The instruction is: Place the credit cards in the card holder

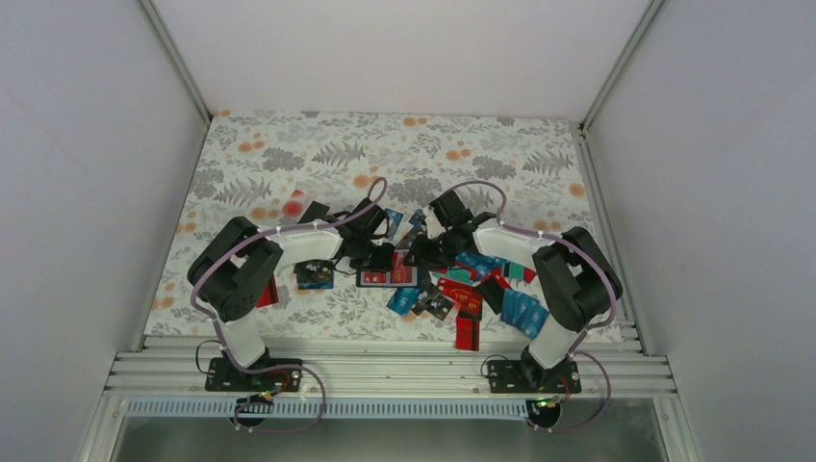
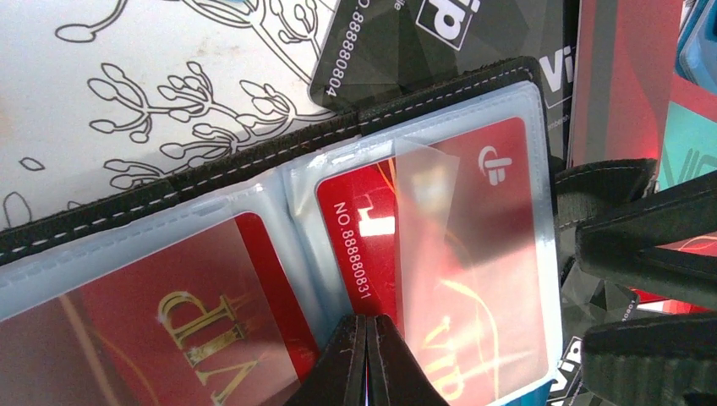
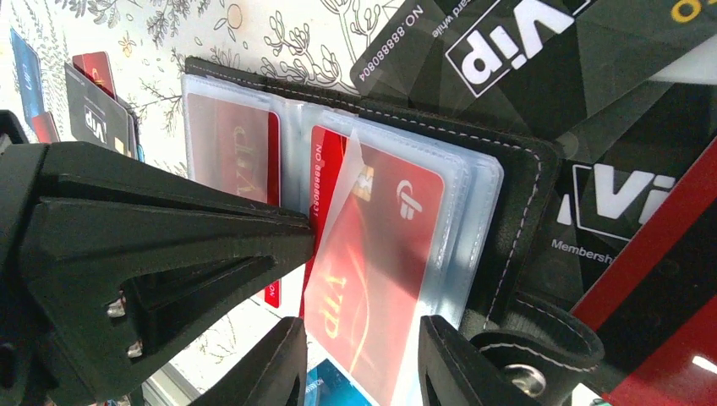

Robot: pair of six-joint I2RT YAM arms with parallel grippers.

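Observation:
The card holder [image 1: 388, 277] lies open on the floral cloth, its black stitched edge [image 2: 254, 169] framing clear sleeves. A red VIP card [image 2: 372, 245] sits partly inside the right-hand sleeve, its numbered edge sticking out. My left gripper [image 2: 366, 326] is shut on that edge, with a red sliver showing between the jaws. It also shows in the right wrist view [image 3: 309, 230]. My right gripper [image 3: 359, 355] is open, and its fingers [image 3: 448, 359] straddle the lower end of the same sleeve and red card [image 3: 380, 254]. A second red card [image 2: 169, 313] fills the left sleeve.
Black VIP cards [image 2: 406, 42] [image 3: 524, 51] lie under and beyond the holder's far edge. Several blue, teal, red and black cards [image 1: 481, 289] are heaped to the right of the holder. A few more lie at the left [image 1: 315, 274]. A red card [image 1: 467, 332] lies near the front rail.

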